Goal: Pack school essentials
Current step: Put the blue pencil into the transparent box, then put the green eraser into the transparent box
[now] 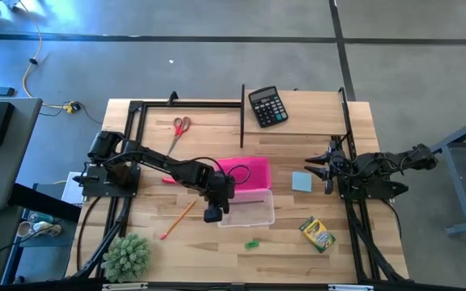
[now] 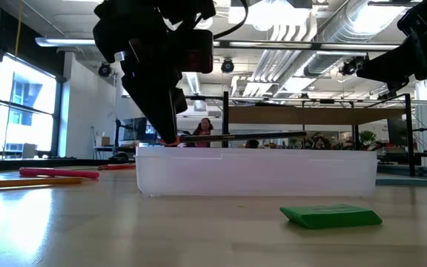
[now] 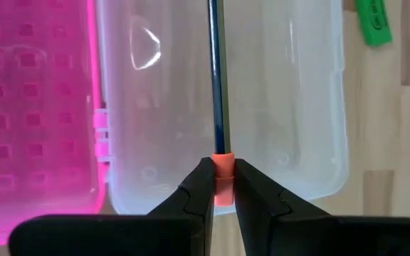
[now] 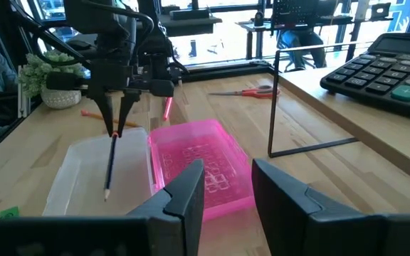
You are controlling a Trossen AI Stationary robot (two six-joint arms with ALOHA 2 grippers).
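- Green piece [image 2: 330, 216] lies on the table before the clear box [image 2: 258, 172].
- Left gripper [image 3: 223, 186] pinches a pencil [image 3: 217, 78] — hanging over that box.
- Right gripper [image 4: 226, 186] waits, fingers apart.

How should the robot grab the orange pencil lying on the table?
The orange pencil lies flat on bare wood, slanted, left of the clear box. Probably best to grip its middle from straight above, fingers across the thin shaft. The left gripper is nearest, but is shut on a dark pencil over the box.
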